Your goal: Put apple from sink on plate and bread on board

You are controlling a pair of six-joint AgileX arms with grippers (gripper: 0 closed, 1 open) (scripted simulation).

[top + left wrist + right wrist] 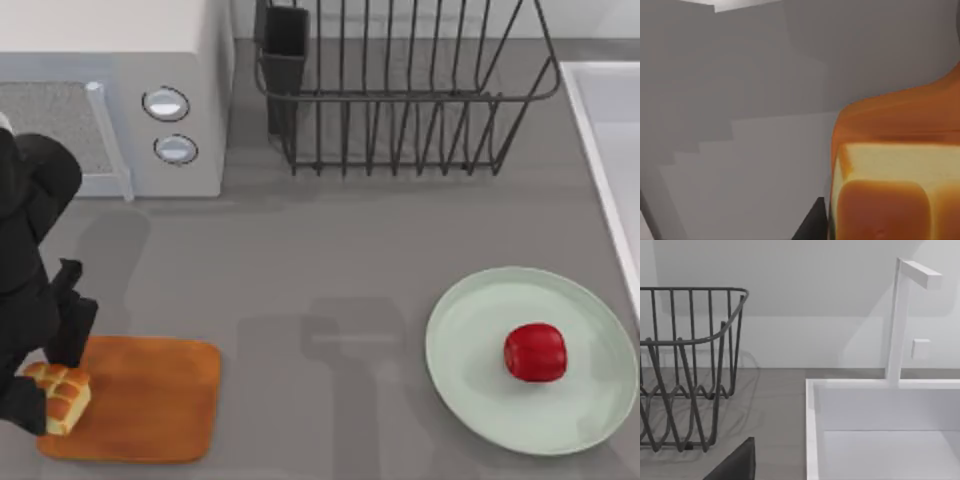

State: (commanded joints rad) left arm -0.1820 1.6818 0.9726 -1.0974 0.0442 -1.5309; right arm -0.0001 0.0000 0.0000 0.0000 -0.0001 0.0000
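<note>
Gripping: our left gripper is clamped on the bread, one dark finger above it in the top view and one at its lower edge, over the board's left end.
Left arm: black, coming in from the table's left edge, in front of the microwave.
Bread heading: the block sits turned a little askew to the board's edges; it is near square, so we see no clear long axis.
Bread look: golden-brown, glossy top scored into rolls, paler cut sides; the left wrist view shows it close up against the orange wood.
Board: orange-brown wood, rounded rectangle, long axis left to right, on the table's front left; its handle we cannot make out.
Apple: glossy red, roundish, lying at about the centre of the plate.
Plate: large, round, pale mint green with a shallow rim, front right.
Sink: pale, straight-edged basin at the right edge; the right wrist view shows its white wall and a square-section tap.
Rack: dark wire, at the back, between microwave and sink.
Right gripper: whether its fingers are apart or together we cannot tell.
Table: plain matte grey.
</note>
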